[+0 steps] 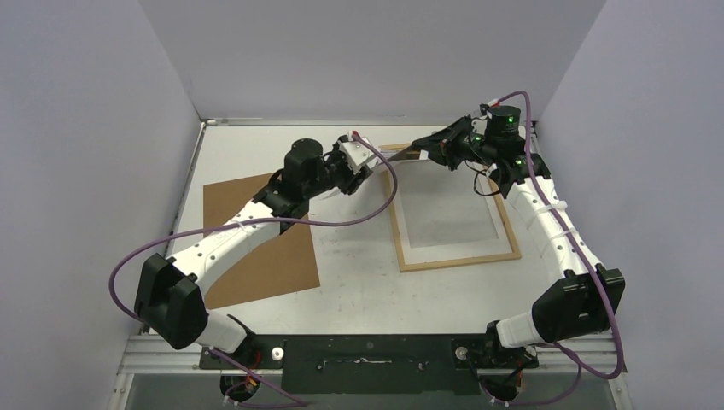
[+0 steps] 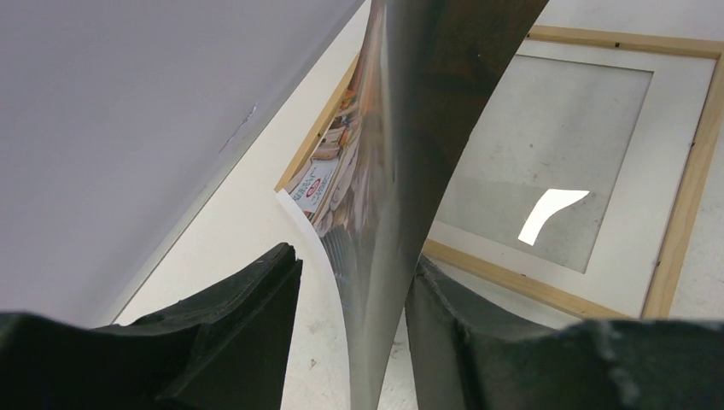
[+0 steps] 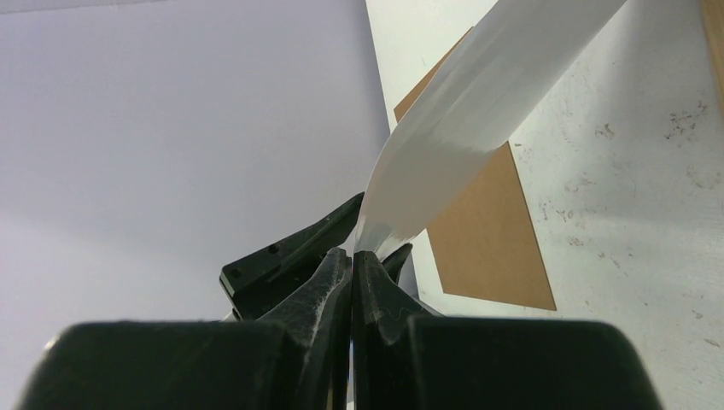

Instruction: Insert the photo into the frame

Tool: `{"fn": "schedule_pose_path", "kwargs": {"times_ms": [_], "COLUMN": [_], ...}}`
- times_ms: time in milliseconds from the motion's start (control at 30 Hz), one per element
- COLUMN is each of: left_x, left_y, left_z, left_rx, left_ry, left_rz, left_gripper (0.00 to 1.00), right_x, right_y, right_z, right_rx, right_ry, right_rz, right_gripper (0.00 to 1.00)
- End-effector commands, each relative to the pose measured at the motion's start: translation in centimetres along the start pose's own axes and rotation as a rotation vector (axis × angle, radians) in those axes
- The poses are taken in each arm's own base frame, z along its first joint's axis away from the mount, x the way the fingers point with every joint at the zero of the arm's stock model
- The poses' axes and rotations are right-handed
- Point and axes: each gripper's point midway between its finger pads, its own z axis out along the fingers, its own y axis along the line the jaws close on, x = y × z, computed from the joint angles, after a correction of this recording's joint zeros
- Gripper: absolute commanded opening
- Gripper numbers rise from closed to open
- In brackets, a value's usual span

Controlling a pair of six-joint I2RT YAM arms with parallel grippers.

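The photo (image 1: 408, 156) hangs curved in the air over the far-left corner of the frame (image 1: 461, 259). My right gripper (image 1: 431, 152) is shut on one edge of it; the right wrist view shows its white back (image 3: 478, 111) rising from the closed jaws (image 3: 353, 256). My left gripper (image 1: 369, 162) reaches in from the left. In the left wrist view the print (image 2: 401, 171) stands on edge between the open jaws (image 2: 354, 265). It touches the right finger (image 2: 444, 325) and is apart from the left one. The light-wood frame (image 2: 683, 213) lies flat with a white mat (image 2: 662, 154) in it.
A brown backing board (image 1: 256, 256) lies flat on the table's left side, under my left arm, and shows in the right wrist view (image 3: 491, 248). Grey walls enclose the table at the left, the back and the right.
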Motion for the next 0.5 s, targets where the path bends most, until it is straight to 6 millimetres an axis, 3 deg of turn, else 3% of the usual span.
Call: {"fn": "schedule_pose_path", "kwargs": {"times_ms": [0,133,367,467], "left_x": [-3.6,-3.8,-3.9,-3.9], "left_y": [0.4,0.2,-0.6,-0.9], "left_z": [0.3,0.3,0.6,0.7], "left_rx": [0.009,0.012,0.036,0.041], "left_ry": [-0.069,-0.062,-0.052,-0.047], "left_rz": [0.063,0.072,0.074,0.086], "left_gripper": [0.42,0.34,0.28,0.18], "right_x": [0.6,0.7,0.7,0.7], "right_y": [2.8,2.9,3.3,3.5], "right_z": [-1.7,-1.9,-2.2,-2.2], "right_rx": [-0.08,-0.083,-0.097,-0.103], "right_ry": [-0.004,-0.007,-0.014,-0.015], "right_rz": [-0.031,-0.029,-0.017,-0.011], "right_gripper": [0.0,0.0,0.0,0.0]}}
